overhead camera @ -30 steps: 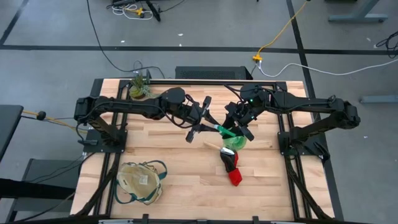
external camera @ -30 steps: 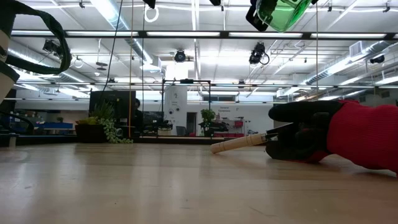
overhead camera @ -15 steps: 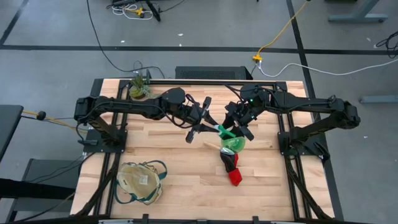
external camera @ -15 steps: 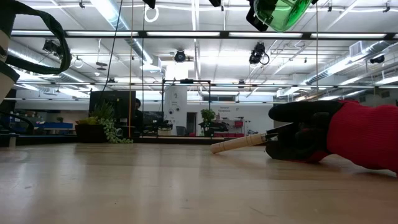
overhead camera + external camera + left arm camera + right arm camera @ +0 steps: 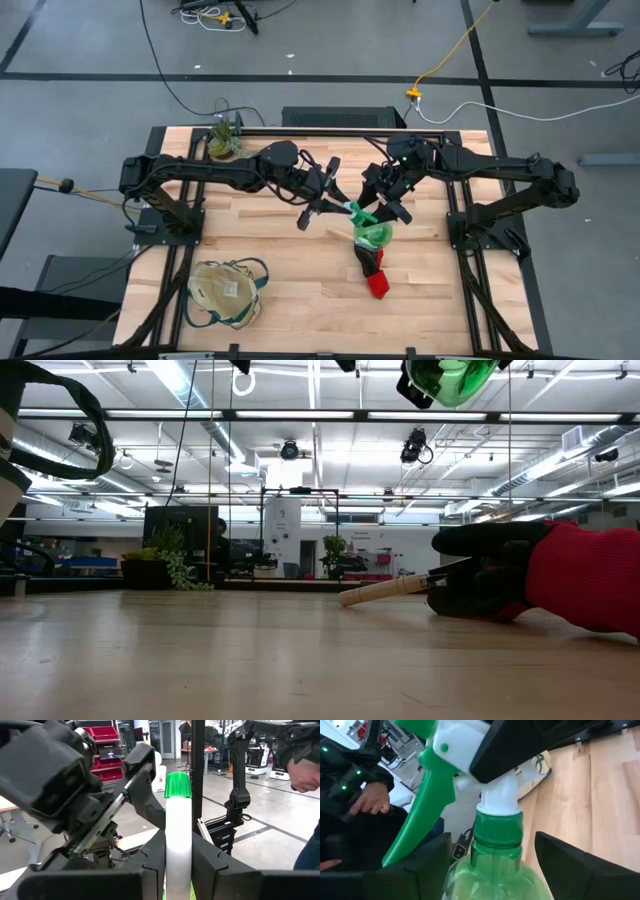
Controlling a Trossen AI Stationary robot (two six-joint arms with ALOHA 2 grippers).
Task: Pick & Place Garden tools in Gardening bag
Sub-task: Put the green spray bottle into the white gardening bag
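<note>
Overhead, we see both arms meeting mid-table above the glove bundle (image 5: 373, 270), the gardening bag (image 5: 226, 291) well apart. Only the wrist views show us the grips: the left gripper (image 5: 178, 870) clamps the spray bottle's (image 5: 492, 855) white head, while the right gripper (image 5: 507, 860) stands spread wide around its green body.

Low view: green spray bottle (image 5: 452, 380) cut off by top edge, hands barely seen.

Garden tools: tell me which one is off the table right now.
The green spray bottle, hanging above the wood with its white head clamped in the left end effector. The glove bundle and wooden-handled tool lie on the table.
</note>
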